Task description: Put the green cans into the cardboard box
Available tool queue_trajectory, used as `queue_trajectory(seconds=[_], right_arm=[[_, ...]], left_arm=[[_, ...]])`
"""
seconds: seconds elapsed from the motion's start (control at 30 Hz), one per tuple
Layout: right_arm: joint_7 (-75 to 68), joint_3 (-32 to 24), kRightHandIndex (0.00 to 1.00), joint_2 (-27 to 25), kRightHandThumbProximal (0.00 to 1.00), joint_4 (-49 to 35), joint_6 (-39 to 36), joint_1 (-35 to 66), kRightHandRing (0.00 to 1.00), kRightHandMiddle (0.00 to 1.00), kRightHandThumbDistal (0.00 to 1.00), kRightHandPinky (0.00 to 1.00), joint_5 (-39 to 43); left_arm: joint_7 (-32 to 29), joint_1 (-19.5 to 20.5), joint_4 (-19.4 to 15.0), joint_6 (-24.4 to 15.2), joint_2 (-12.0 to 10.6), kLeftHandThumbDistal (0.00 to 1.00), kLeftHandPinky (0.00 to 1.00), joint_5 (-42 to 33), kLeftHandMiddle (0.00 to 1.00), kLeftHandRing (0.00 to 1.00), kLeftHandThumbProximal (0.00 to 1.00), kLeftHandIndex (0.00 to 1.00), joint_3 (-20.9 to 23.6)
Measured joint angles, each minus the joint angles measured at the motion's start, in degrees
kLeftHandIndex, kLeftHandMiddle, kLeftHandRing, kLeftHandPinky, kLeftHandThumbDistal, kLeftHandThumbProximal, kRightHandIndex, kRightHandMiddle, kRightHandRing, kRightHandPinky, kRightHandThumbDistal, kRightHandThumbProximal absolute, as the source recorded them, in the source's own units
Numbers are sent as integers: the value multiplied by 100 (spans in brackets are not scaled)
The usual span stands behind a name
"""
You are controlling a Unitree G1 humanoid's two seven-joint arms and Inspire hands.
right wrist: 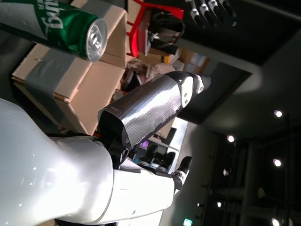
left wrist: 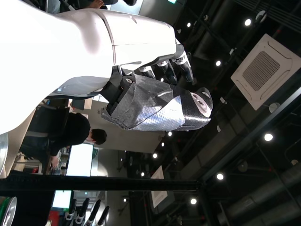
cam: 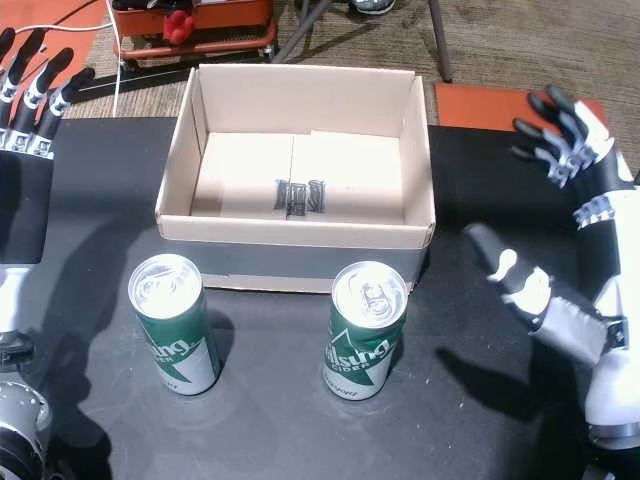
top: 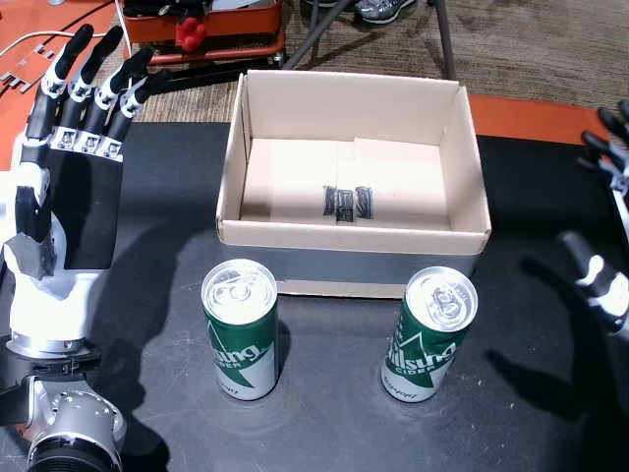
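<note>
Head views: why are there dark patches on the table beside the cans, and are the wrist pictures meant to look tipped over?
In both head views the overhead lamps make each green can and hand cast soft shadows on the glossy black table. The left wrist view shows those ceiling lamps; the right wrist view is turned, so its can lies slantwise.

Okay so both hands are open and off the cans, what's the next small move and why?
Probably bring the right hand in toward the right can. That can stands upright just in front of the cardboard box, nearest that hand, whose fingers are spread and hold nothing. The box is empty, so neither can is packed yet.
</note>
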Motion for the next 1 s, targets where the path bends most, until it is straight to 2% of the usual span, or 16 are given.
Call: queue_trajectory(seconds=[0.4, 1.0], right_arm=[[-412, 547, 80, -110, 34, -256, 267, 114, 94, 87, 100, 97, -477], [-278, 1114, 79, -219, 33, -295, 509, 125, 90, 84, 100, 96, -444]], left_arm=[[1, 0, 0, -4, 1, 38, 85, 3, 77, 85, 69, 72, -1], [37, 0, 3, -46, 0, 37, 85, 14, 78, 85, 70, 73, -5]])
